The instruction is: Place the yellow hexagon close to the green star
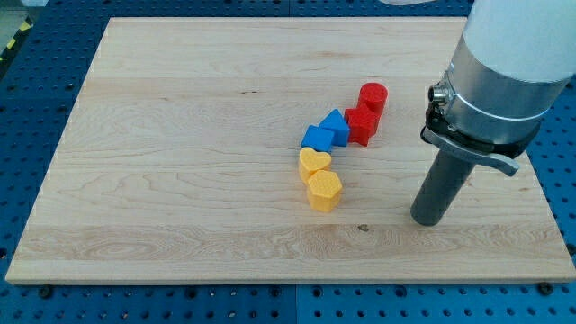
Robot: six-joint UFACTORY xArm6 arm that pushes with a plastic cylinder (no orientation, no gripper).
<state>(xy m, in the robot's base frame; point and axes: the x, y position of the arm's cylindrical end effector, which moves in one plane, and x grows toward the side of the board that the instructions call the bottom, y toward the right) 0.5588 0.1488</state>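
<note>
The yellow hexagon (324,191) lies near the board's middle, slightly toward the view's bottom. A yellow heart (314,162) touches it just above. No green star shows in the view. My tip (427,219) rests on the board to the right of the yellow hexagon, well apart from it, about a hexagon's width lower.
Two blue blocks (326,131) sit above the yellow heart. A red block (361,125) and a red cylinder (373,96) continue the chain up and right. The wooden board (180,180) lies on a blue table. The arm's white body (508,54) covers the board's top right corner.
</note>
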